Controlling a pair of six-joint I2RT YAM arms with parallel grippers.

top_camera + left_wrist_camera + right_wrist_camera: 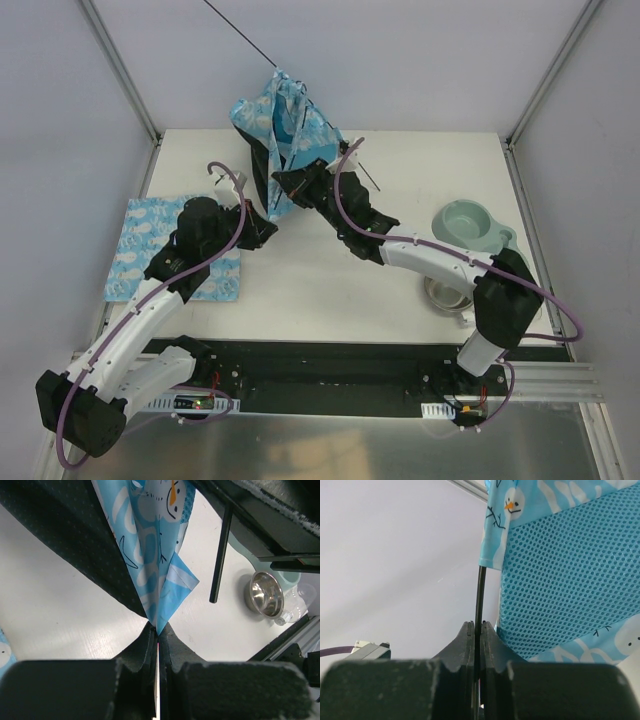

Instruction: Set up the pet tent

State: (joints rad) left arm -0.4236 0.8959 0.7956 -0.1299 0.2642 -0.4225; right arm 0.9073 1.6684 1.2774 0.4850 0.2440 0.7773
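The pet tent (285, 125) hangs collapsed and bunched at the back middle of the table, blue snowman print over black fabric. A thin black pole (240, 35) sticks up and back from it. My left gripper (268, 232) is shut on a corner of the tent's blue fabric (167, 600), with black fabric beside it. My right gripper (288, 182) is shut on a black pole (479, 592) that runs into a blue fabric sleeve, next to the blue mesh panel (565, 575). Another pole end (220, 555) hangs free above the table.
A flat mat (150, 245) of the same blue print lies at the left, partly under my left arm. A pale green bowl holder (468, 226) sits at the right with a steel bowl (447, 296) in front of it, also in the left wrist view (265, 594).
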